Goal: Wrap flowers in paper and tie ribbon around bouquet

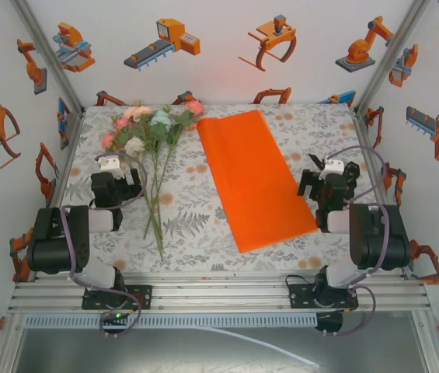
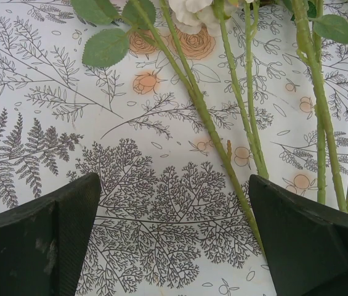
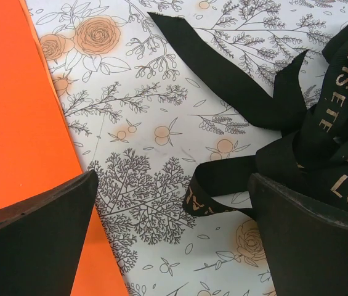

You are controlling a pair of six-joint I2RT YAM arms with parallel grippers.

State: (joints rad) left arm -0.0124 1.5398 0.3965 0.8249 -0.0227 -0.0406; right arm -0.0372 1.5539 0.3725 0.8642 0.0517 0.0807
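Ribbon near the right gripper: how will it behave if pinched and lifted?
Probably very floppy: the ribbon lies in loose folds and loops, so a single pinch would likely leave the rest trailing. Likely light, as thin flat fabric. Its tangled loops may snag or drag on the tablecloth.

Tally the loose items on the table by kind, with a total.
flower bunch: 1
orange paper sheet: 1
black ribbon: 1
Total: 3
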